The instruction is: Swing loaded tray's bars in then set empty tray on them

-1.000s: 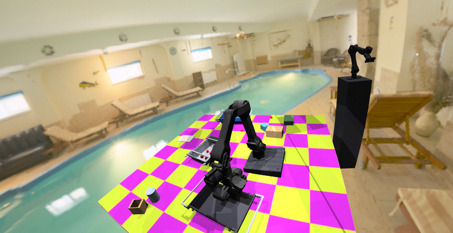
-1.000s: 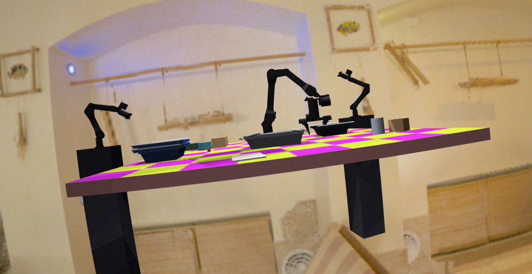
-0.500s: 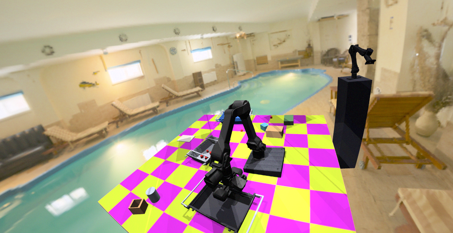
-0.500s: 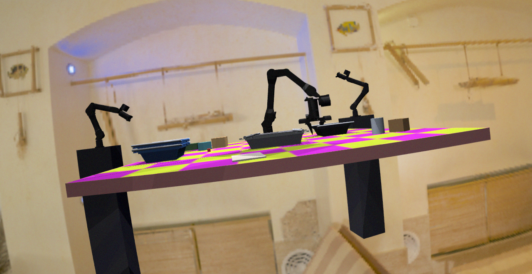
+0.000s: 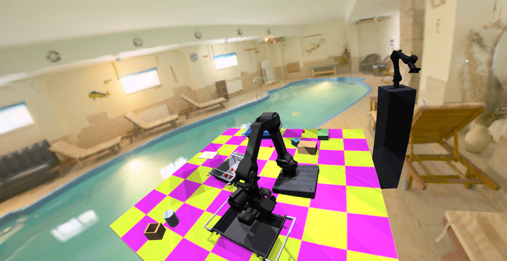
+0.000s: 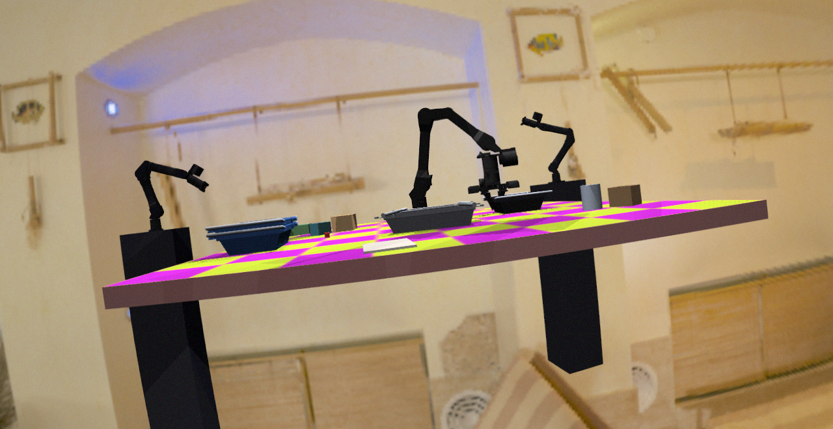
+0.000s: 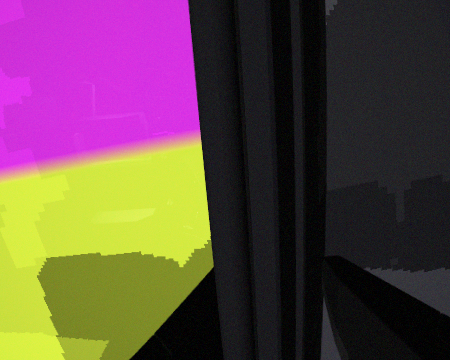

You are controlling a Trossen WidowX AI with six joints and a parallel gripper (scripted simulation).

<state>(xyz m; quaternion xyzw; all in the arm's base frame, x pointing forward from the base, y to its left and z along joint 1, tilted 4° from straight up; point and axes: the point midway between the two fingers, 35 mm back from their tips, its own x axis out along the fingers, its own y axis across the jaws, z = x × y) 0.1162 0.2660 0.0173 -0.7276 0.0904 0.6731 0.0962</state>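
Observation:
The loaded grey tray (image 5: 226,162) (image 6: 431,218) stands on the table with red blocks (image 5: 232,169) inside. Its near wire bar (image 5: 223,172) lies across the top; the arm partly hides its far end in the top view. The empty black tray (image 5: 248,233) (image 6: 519,202) (image 7: 395,100) stands upright on the table, its wire bars (image 5: 216,213) (image 5: 285,238) swung out past its ends. My gripper (image 6: 491,193) (image 7: 277,275) is shut on this tray's back wall, one finger outside and one inside. In the top view the arm hides the fingertips.
Blue trays (image 5: 258,132) (image 6: 253,237) stand at the far end. A tan block (image 5: 307,147), a teal block (image 5: 295,141) and a green block (image 5: 323,134) stand beyond the arm's base. A grey cylinder (image 5: 171,218) and a brown open box (image 5: 154,231) stand beside the black tray. A white card (image 5: 208,155) lies near the edge.

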